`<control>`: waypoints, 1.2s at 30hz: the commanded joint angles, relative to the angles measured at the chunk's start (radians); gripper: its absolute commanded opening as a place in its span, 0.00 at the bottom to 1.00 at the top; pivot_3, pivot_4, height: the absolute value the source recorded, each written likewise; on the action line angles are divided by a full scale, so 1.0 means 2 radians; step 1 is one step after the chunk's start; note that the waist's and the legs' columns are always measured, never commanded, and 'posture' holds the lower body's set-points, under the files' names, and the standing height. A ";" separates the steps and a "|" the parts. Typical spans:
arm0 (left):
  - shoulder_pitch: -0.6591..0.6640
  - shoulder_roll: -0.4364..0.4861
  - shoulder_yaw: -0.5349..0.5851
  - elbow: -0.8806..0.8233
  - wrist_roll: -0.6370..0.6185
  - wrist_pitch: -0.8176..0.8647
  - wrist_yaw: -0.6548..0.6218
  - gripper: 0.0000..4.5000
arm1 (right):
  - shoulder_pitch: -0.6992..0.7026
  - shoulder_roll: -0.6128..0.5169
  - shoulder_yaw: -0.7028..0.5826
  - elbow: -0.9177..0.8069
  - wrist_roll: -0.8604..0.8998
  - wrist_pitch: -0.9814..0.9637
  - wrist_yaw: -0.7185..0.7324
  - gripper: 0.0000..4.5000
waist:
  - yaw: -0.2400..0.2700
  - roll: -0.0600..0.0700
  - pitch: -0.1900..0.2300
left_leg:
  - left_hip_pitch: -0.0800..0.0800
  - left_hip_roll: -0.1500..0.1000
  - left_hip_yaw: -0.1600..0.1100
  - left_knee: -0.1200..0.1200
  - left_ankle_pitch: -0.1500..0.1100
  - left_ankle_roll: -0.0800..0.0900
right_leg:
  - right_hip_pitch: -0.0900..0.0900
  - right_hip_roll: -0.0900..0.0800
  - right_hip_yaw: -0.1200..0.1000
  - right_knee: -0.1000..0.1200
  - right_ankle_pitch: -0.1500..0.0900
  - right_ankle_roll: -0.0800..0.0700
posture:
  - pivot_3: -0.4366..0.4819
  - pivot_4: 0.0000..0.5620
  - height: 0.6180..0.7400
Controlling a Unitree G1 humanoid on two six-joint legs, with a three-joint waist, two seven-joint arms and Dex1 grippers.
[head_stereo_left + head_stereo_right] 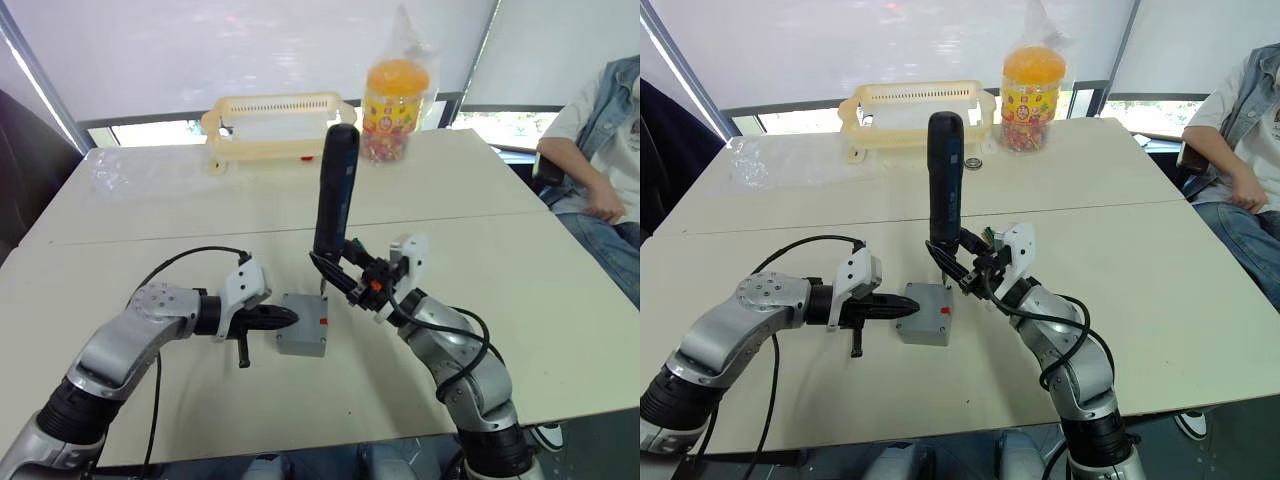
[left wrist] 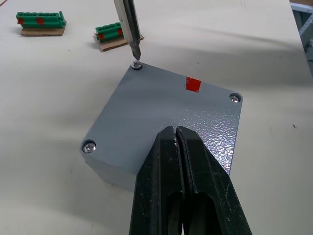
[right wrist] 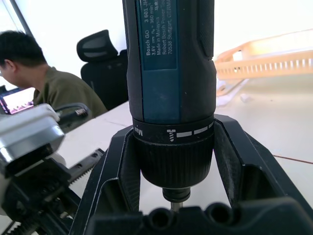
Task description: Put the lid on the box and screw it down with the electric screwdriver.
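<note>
My left gripper (image 2: 177, 147) is pinched together, pressing the lid (image 2: 161, 112) on the box (image 1: 302, 325) mid-table. Right gripper (image 1: 345, 268) clamps the screwdriver (image 1: 335, 190), bit on a corner screw (image 2: 137, 65); I'd worry about tilt camming it out, or the box skating

An office or meeting room turned robot test space. Two plain white rectangular tables (image 1: 520, 290) are pushed together, with pale roller blinds (image 1: 250, 50) drawn over the windows behind. A black mesh-backed office chair (image 3: 100, 58) stands near a seated person (image 3: 44, 81) by a lit screen. Another person (image 1: 600, 170) in a denim jacket sits at the table's side. Small green terminal-block connectors (image 2: 40, 22) lie on the tabletop.
</note>
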 commanded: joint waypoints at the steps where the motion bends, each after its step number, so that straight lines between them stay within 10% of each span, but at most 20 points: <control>1: 0.012 0.005 -0.009 -0.004 0.006 0.008 -0.004 0.00 | -0.007 0.001 -0.006 -0.016 0.003 -0.023 0.002 0.38 | 0.000 0.000 0.000 | 0.000 0.000 0.000 0.000 0.000 0.000 | 0.000 0.000 0.000 0.000 0.000 0.000 | 0.48 0.27 1.00; 36: 0.010 -0.004 -0.006 -0.017 0.001 0.033 0.005 0.00 | -0.015 -0.001 0.002 -0.016 -0.001 -0.032 -0.004 0.38 | 0.000 0.000 0.000 | 0.006 0.001 0.000 -0.001 0.000 0.000 | 0.006 0.000 0.000 -0.001 0.000 0.000 | 0.48 0.27 1.00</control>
